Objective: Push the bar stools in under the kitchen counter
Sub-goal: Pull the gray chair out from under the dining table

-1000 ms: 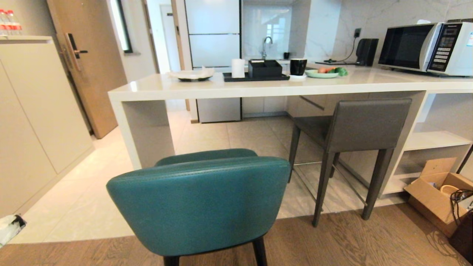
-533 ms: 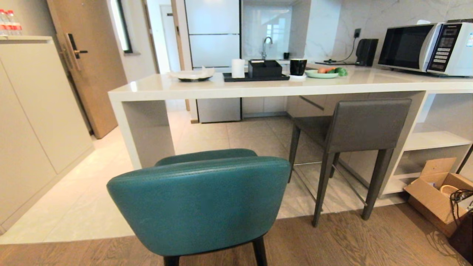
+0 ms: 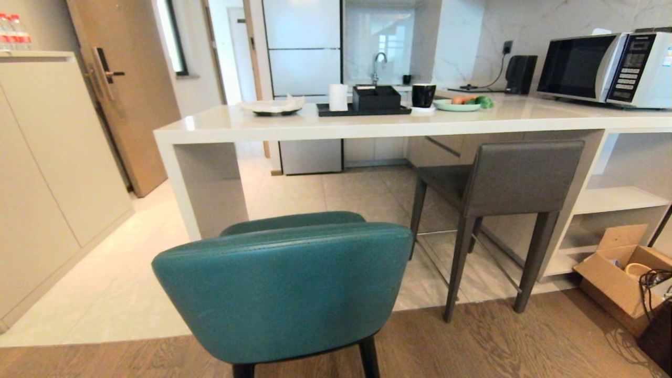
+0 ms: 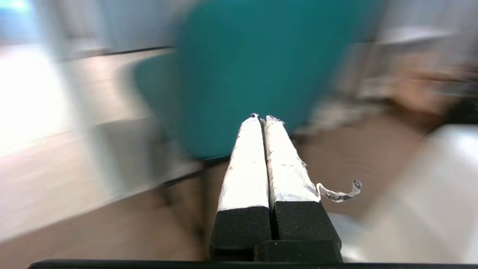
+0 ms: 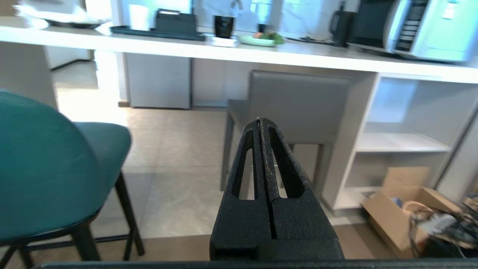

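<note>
Head view: teal stool [image 3: 283, 289] stands well out from the counter [image 3: 367, 126], its back toward the robot. Grey stool [image 3: 504, 184] sits with its seat partly under the top, beside the shelves [image 3: 619, 199]. No arm visible.

Left wrist view: left gripper [image 4: 263, 119] closed, empty, pointing at the teal back; whether it touches cannot be told.

Right wrist view: right gripper [image 5: 259, 121] closed, empty, aimed toward the grey stool, apart from it.

Risk: a high or off-centre push may tip or swivel the teal stool on its thin legs [image 5: 129, 220]; the tile-to-wood floor edge [image 3: 472, 307] may catch them.

Near stool [image 3: 283, 289] stands before the counter [image 3: 367, 126]; far stool [image 3: 504, 184] tucked under, right.
</note>
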Tool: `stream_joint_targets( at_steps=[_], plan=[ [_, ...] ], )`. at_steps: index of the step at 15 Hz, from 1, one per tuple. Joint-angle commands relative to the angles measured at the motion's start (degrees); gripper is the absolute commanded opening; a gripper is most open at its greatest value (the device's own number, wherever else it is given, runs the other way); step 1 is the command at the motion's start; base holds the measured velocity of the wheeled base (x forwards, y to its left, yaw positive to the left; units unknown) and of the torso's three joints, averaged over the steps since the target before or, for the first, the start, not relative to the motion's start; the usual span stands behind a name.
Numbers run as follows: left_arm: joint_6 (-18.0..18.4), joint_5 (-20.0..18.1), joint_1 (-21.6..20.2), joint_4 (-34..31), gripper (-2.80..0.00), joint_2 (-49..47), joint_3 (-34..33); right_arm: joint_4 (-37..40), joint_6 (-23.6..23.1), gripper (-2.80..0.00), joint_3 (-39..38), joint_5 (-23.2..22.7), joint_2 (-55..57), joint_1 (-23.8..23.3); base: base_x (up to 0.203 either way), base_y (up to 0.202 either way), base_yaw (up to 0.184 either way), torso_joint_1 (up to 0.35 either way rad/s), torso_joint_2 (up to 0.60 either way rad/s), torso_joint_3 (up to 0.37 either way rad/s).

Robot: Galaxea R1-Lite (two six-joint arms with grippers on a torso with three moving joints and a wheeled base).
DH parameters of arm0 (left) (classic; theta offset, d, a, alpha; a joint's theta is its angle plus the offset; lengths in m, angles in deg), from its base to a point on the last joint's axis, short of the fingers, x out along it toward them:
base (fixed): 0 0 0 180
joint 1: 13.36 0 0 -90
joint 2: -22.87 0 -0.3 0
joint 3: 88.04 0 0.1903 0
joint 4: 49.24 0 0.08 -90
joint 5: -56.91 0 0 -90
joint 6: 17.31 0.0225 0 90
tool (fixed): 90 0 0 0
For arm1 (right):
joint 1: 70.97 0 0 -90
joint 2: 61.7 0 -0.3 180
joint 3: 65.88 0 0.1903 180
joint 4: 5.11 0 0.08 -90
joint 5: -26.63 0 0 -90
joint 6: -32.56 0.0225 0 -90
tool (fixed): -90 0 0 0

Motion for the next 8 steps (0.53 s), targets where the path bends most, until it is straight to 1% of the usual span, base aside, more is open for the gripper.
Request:
stream_joint_targets(
  at_steps=[1,2,3,5,6,7,8],
  plan=[
    [1.19,9.81,-0.01,0.64,-2.8,2.5,-3.29,0.4,-0.6,-2.8,-0.81,-0.34,-0.56,0.77,0.0,0.0,0.0,0.0,0.0,0.0],
    [1.63,13.01,-0.01,1.93,-2.8,2.57,-5.44,1.21,-1.8,-2.8,-1.98,-0.76,-2.32,0.76,0.0,0.0,0.0,0.0,0.0,0.0],
    [1.84,14.86,-0.01,4.18,-2.8,2.6,-7.7,2.46,-2.98,-2.8,-3.43,-1.13,-4.66,0.76,0.0,0.0,0.0,0.0,0.0,0.0],
    [2.17,15.95,-0.01,9.75,-2.8,2.61,-12.36,4.89,-3.84,-2.8,-8.29,-1.49,-9.84,0.81,0.0,0.0,0.0,0.0,0.0,0.0],
    [3.09,15.98,-0.02,12.74,-2.8,2.61,-14.76,5.59,-3.98,-2.8,-11.63,-1.52,-12.06,0.83,0.0,0.0,0.0,0.0,0.0,0.0],
    [5.37,15.99,-0.02,14.81,-2.8,2.61,-16.63,5.93,-4.05,-2.8,-14.77,-1.49,-14.38,0.84,0.0,0.0,0.0,0.0,0.0,0.0],
    [6.54,15.87,-0.02,15.54,-2.8,2.61,-18.11,5.94,-3.89,-2.8,-17.53,-1.4,-15.45,0.84,0.0,0.0,0.0,0.0,0.0,0.0]
  ],
)
